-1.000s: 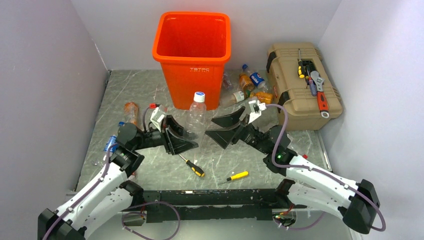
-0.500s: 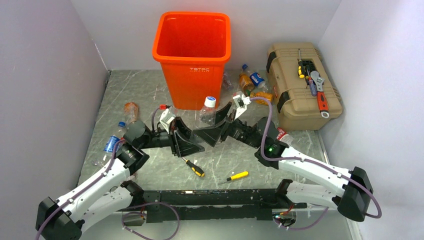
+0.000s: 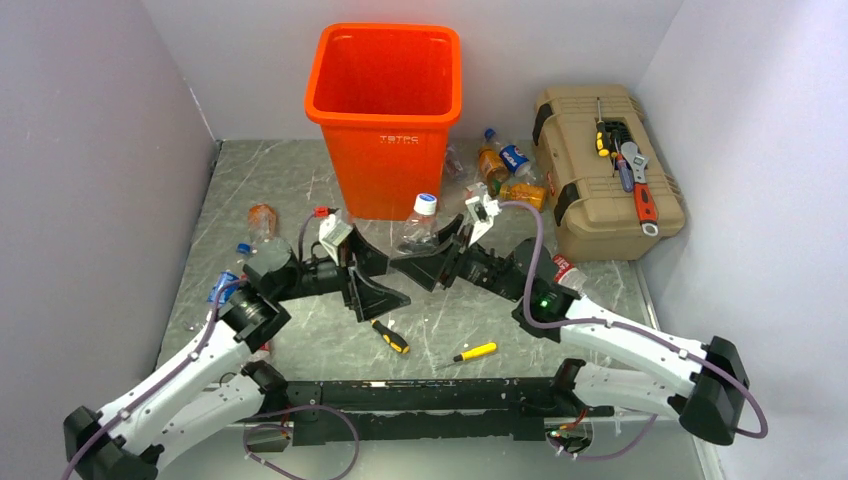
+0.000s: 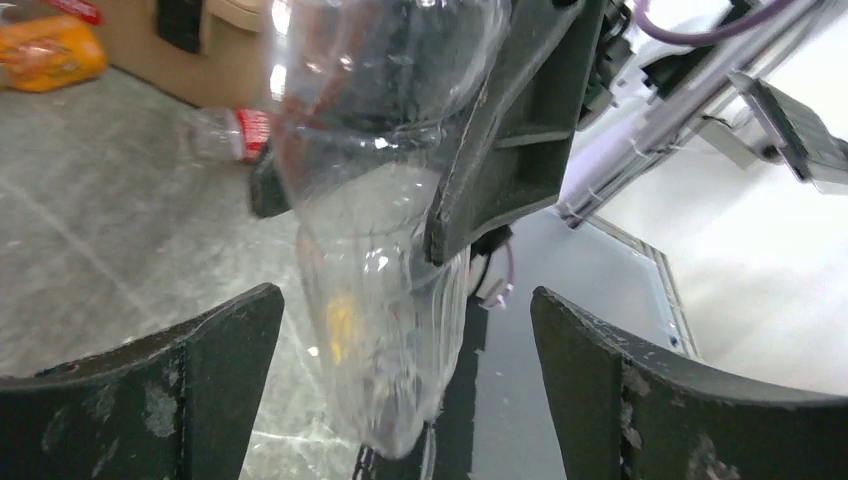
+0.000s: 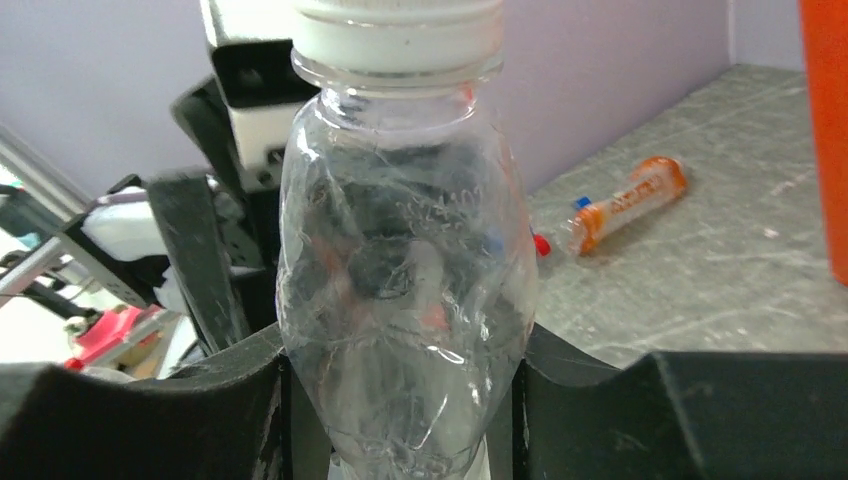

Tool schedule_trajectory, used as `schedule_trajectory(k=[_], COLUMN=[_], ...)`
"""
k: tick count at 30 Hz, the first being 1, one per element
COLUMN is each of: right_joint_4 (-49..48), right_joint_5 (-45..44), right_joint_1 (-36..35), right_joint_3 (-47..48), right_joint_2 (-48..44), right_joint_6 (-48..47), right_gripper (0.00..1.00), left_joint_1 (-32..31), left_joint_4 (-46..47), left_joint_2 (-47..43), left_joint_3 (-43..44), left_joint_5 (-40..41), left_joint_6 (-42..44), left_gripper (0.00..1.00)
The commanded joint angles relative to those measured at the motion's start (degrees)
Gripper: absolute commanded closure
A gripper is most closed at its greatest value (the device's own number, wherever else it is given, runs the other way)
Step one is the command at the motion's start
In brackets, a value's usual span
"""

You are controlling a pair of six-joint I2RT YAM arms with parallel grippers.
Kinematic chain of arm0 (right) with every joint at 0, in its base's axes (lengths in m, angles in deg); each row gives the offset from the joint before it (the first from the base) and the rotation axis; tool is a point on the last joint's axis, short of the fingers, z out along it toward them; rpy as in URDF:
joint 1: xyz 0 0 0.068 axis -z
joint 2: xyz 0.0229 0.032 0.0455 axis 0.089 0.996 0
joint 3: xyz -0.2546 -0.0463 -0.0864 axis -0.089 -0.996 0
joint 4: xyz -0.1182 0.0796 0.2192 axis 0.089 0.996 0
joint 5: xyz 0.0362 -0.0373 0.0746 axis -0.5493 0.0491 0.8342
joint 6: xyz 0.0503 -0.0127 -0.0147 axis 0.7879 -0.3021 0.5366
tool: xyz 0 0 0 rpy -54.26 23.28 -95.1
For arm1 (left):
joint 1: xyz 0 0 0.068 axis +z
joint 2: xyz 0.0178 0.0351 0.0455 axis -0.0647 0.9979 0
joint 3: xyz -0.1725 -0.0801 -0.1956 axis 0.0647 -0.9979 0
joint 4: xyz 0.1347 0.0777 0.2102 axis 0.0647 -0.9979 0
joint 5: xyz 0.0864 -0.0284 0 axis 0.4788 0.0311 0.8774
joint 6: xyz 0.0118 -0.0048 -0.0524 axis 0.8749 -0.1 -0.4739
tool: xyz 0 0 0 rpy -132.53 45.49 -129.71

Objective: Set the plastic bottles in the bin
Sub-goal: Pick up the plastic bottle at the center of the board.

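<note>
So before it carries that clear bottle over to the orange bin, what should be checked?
1. Grip: right gripper closed on the clear bottle, touching both its sides: ok.
2. Handover: left gripper open and apart from the bottle: ok.
3. Bottle: white cap on, cap end up: ok.
4. Target: bin upright, mouth unblocked: ok.
5. Grip firm enough for lifting: cannot tell.

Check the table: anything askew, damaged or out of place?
A yellow-handled screwdriver and a second screwdriver lie loose on the table in front of the arms, not on the tan toolbox. The clear bottle clamped in the right gripper looks crumpled.
</note>
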Motion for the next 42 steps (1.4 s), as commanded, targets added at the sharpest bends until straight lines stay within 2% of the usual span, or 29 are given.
schedule_trajectory(k=[1,5,8,11,14,15,19,24,34,37,39,42], right_joint_4=[7.8,20.84,27.95,30.47,29.8,29.31,28.28,26.95,24.88,24.44,23.81,23.33], right_joint_5=[-5.02,-7.99,-8.81,-10.93,-11.4,-11.55,-12.18,-12.92,-13.94,-13.67,-13.53,-13.53], right_joint_1=[-0.01,-0.09,-0.6,-1.38,-1.96,-2.28,-3.45,-4.55,-5.02,-5.02,-5.02,-5.11], right_joint_3=[-1.05,-2.01,-2.77,-3.76,-4.45,-4.62,-4.55,-4.32,-4.25,-4.09,-4.06,-4.09], right_joint_2=[-7.75,-14.58,-17.95,-20.04,-20.96,-20.92,-19.42,-18.16,-16.45,-15.91,-15.81,-15.76], right_joint_6=[-8.23,-16.61,-20.47,-21.62,-21.65,-21.71,-21.99,-22.35,-22.08,-21.71,-21.42,-21.3], right_gripper=[0.66,0.67,0.68,0.68,0.69,0.69,0.69,0.69,0.69,0.69,0.69,0.7], left_joint_1=[-0.32,-0.31,-0.31,-0.32,-0.27,-0.32,-0.32,-1.24,-4.83,-5.96,-6.64,-7.4], left_joint_4=[-14.17,-20.81,-22.92,-24.14,-24.04,-21.02,-11.02,-10.75,-7.11,-8.95,-11.09,-11.59], left_joint_2=[-6.45,-10.47,-7.67,-0.33,8.11,10.3,16.31,19.89,20.06,20.45,21.08,21.34], left_joint_3=[5.74,9.89,16.02,23.64,30.25,30.83,30.99,32.08,29.2,29.37,29.7,29.14], left_joint_5=[12.03,21.51,23.83,21.82,14.19,10.57,4.34,3.08,2.08,3.55,4.42,5.22], left_joint_6=[7.49,13.23,16.86,16.56,12.68,10.96,3.93,2.61,2.88,4.44,5.53,6.5], left_gripper=[0.01,0.01,0.0,0.01,0.04,0.07,0.11,0.12,0.12,0.13,0.18,0.31])
